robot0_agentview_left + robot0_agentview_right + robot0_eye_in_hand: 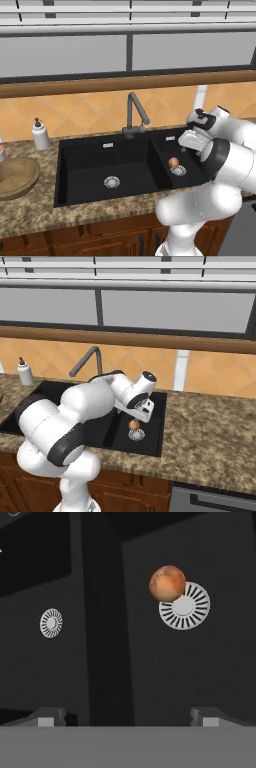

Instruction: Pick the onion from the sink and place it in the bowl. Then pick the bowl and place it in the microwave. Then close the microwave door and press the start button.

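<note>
The tool (128,716) hangs above the narrower basin of the sink (80,150), with its two finger tips (47,717) spread wide and nothing between them. This wide spread suits the object to be taken: a round body needs clearance on both sides before the tips come together. In the hand view the tool looks down at a tilt onto the basin floor, which indicates an approach from above.

The onion (167,583) lies on the floor of the narrower basin, touching the edge of that basin's silver drain (185,606) and partly overlapping it. The likely reason is that the floor slopes toward the drain, so a round object comes to rest there. In the hand view the onion sits ahead of the tool and off to one side of its centre line, so the tool is not yet aligned over it. It appears that a sideways correction is required before any descent.

Relative to the sink, the gooseneck tap (134,112) stands at the rear rim, near the divider between the basins, and it is close to the arm's wrist. The wide basin, with its own drain (111,182), holds nothing. The wooden bowl (16,176) rests on the countertop (35,212) beyond the sink's wide-basin end, well apart from the onion. A soap dispenser (40,135) stands behind it.
</note>
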{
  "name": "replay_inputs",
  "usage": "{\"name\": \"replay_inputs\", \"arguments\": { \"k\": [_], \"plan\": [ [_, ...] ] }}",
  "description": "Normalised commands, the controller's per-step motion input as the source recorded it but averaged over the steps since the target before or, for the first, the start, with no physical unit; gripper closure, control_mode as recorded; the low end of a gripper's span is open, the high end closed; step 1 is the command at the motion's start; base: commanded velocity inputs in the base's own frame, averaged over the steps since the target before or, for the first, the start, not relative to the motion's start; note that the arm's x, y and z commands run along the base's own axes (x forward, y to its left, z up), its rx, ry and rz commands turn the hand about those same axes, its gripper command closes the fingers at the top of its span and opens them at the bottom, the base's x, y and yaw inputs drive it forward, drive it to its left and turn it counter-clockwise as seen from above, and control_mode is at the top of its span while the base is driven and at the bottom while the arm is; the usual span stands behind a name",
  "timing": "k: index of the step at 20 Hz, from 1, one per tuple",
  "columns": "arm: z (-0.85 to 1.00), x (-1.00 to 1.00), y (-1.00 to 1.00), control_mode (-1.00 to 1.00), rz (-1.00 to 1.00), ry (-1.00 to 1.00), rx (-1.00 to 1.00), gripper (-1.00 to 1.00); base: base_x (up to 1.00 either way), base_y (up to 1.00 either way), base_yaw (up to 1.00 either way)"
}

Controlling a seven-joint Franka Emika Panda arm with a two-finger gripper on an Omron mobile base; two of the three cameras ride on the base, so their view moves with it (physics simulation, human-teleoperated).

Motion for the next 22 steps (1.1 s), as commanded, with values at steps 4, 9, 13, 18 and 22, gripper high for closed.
{"name": "replay_inputs", "arguments": {
  "k": [4, 9, 13, 18, 22],
  "plan": [
    [-0.48, 0.13, 0.0, -1.0, 0.0, 0.01, 0.0, -1.0, 0.0, 0.0, 0.0],
    [-0.42, 0.49, 0.0, -1.0, 0.0, 0.04, 0.0, -1.0, 0.0, 0.0, 0.0],
    [-0.46, 0.72, 0.0, -1.0, 0.0, 0.05, 0.0, -1.0, 0.0, 0.0, 0.0],
    [-0.43, 0.51, -0.08, -1.0, 0.0, 0.0, 0.0, -1.0, 0.0, 0.0, 0.0],
    [-0.31, 0.31, 0.0, -1.0, 0.0, 0.0, 0.0, -1.0, 0.0, 0.0, 0.0]
  ]
}}
